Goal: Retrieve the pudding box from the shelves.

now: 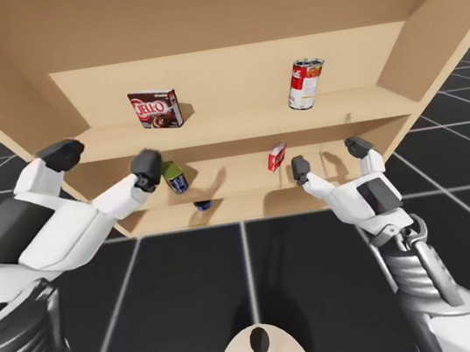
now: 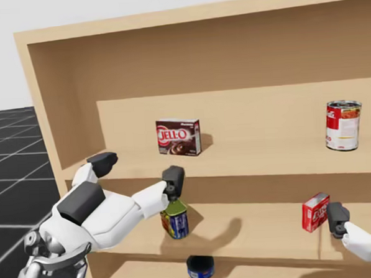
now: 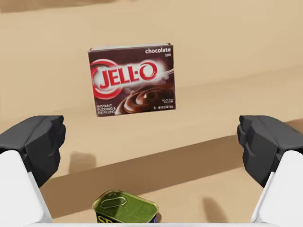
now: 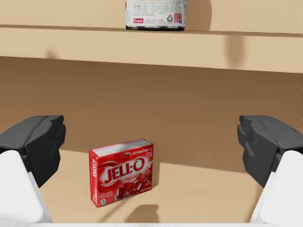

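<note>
The brown pudding box stood upright on the upper shelf of the wooden shelf unit, towards its left end and well apart from the red-and-white can at the right of the same shelf.

The robot's left gripper was held in front of that shelf's edge with its fingers spread wide and nothing between them. The box lay ahead of it, not touched. A green can stood on the middle shelf, just under this gripper.

The right gripper was likewise wide open and empty, level with the middle shelf. A small red box stood upright ahead of it, closer to one finger than the other, without contact.

A low blue tin sat on the lowest shelf, below the green can.
</note>
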